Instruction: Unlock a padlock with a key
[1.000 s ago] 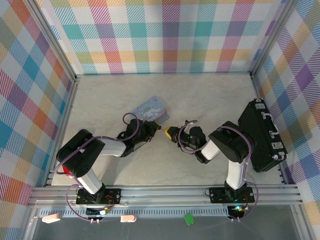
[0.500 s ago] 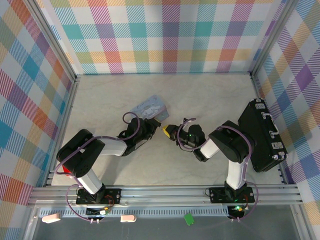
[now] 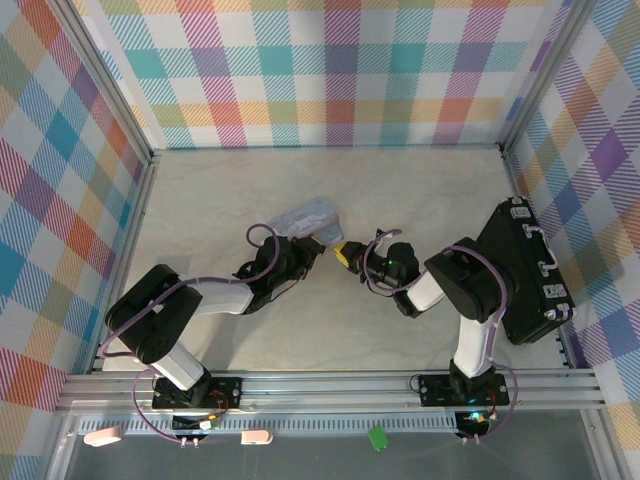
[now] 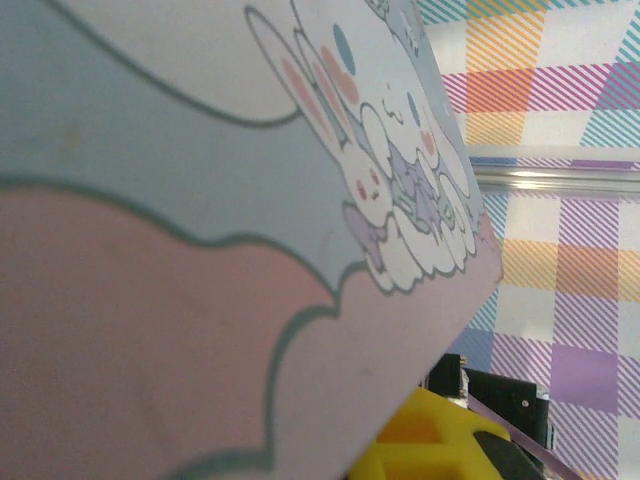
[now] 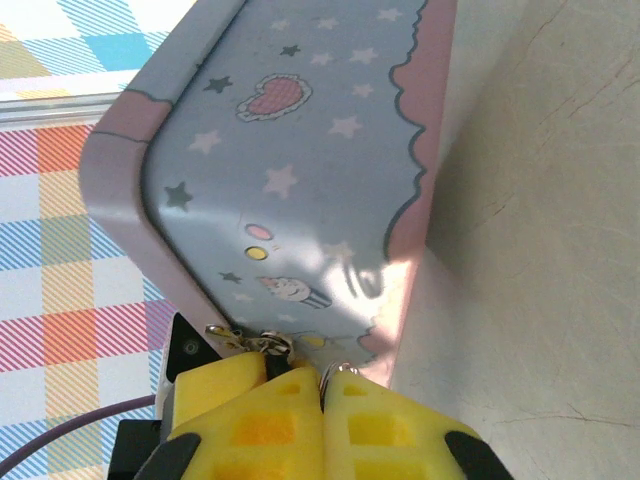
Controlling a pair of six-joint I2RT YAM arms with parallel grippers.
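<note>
Since the earlier frames, the right gripper (image 3: pixel 347 252) has been carried a little farther from the bases, and the tin (image 3: pixel 308 213) has been shifted slightly to the right. In the top view the tin is found near the middle of the table (image 3: pixel 420 190), with the left gripper (image 3: pixel 311 249) at its near edge and the right gripper just beside its near right corner. A big black case (image 3: pixel 525 270) is laid well apart at the right side. In the right wrist view the yellow pads (image 5: pixel 385 425) of the right gripper (image 5: pixel 322 378) are pressed against each other with no gap, and small metal loops (image 5: pixel 262 341) are seen at their tips, touching the tin (image 5: pixel 300 180) (its starred side is turned to this camera). Whether these loops belong to the key or to the padlock cannot be told. In the left wrist view the cartoon lid of the tin (image 4: pixel 200 200) is seen very close, and a yellow pad (image 4: pixel 430 445) is seen under its lower edge. The left jaws stand nearly closed.
</note>
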